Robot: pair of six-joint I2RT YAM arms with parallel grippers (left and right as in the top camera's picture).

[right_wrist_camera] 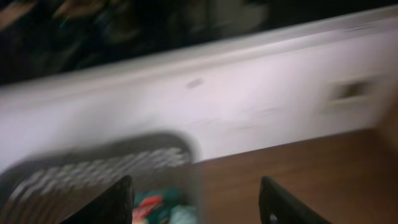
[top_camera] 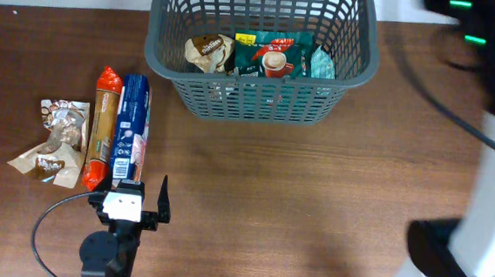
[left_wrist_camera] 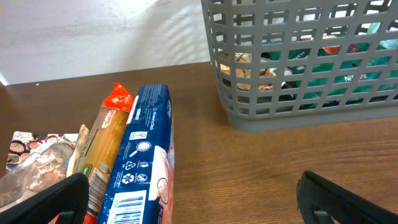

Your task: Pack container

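We see the large dark grey plastic basket (top_camera: 259,104), rectangular with rounded corners and lattice-slotted walls, standing upright on the brown wooden table (top_camera: 314,187); every other place we give is taken from it. Inside the basket lie a crumpled beige packet (top_camera: 208,53) towards its left end and a teal packet printed with a cup (top_camera: 279,60) filling the middle and right, with a yellow corner of some further wrapper (top_camera: 246,40) showing between them at the far wall. To the left of the basket and nearer the robot, three snacks lie flat on the table side by side: a long dark blue packet (top_camera: 132,130) closest to the basket, a slim tan packet with orange-red ends (top_camera: 102,128) touching it on the far-from-basket side, and a crumpled clear wrapper with brown contents (top_camera: 55,138) farthest out. The left gripper (left_wrist_camera: 196,208) is near the robot-side ends of the blue and tan packets, well apart from the basket; its jaws stand wide apart with nothing between them, and the blue packet's end reaches in beside the left finger. The right gripper (right_wrist_camera: 199,205) is out past the basket's right end, its view blurred, with the basket's rim low at the left of that view; its two fingers stand apart and empty.
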